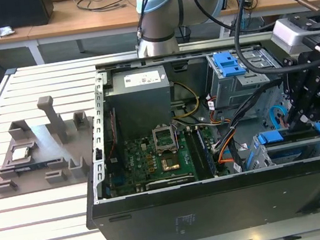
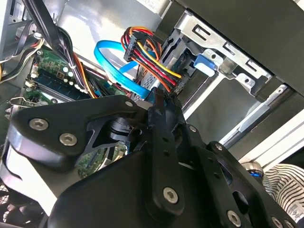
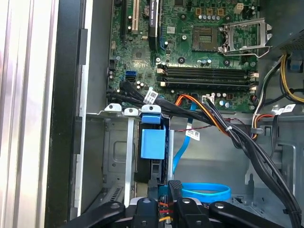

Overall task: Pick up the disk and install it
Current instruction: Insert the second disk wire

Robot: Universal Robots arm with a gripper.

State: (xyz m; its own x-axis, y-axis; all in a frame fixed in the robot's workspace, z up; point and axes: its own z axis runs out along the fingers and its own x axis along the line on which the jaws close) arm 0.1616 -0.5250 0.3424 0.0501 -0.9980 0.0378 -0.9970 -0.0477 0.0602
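Black gripper linkage (image 2: 161,142) crowds the front of the second wrist view, its fingers drawn close together around the wire plug at the back of the disk. Beyond it sits the big open computer case (image 1: 161,215) on the slatted table (image 1: 43,220). Inside lies the green motherboard (image 3: 199,52). Over at the exterior view's right, the disk (image 1: 294,140) sits in the lower drive cage, its blue caddy (image 3: 153,142) upright between metal rails. Smaller still, a blue data cable (image 3: 206,192) loops beside it.
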